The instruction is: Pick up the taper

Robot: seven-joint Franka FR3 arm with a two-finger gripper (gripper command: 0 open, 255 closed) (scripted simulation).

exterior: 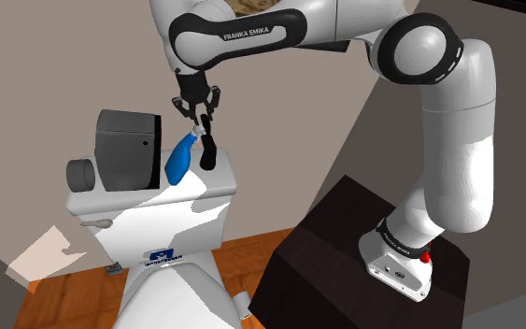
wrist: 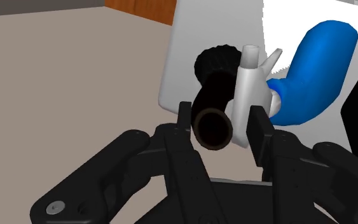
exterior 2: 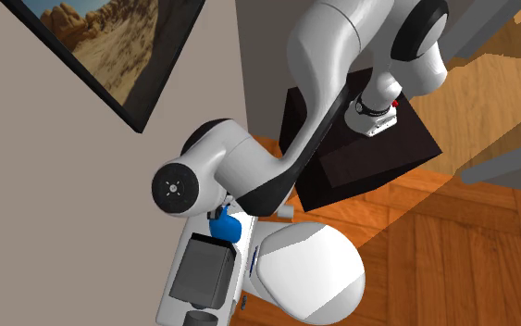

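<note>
While unclenched astride the black taper [wrist: 210, 95], gripper [wrist: 220, 116] crowded by blue bottle [wrist: 314, 70] near tank [exterior: 195, 201] edge.

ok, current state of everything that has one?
gripper: open, straddling the taper's top
taper: upright on the toilet tank, not lifted
blue spray bottle: standing tilted on the toilet tank, nozzle by the taper
toilet lid: down

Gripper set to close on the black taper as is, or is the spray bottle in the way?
Likely yes, but not cleanly. The open gripper straddles the black taper; the white nozzle of the blue spray bottle also sits between the fingers, beside the taper, so closing may pinch both.
</note>
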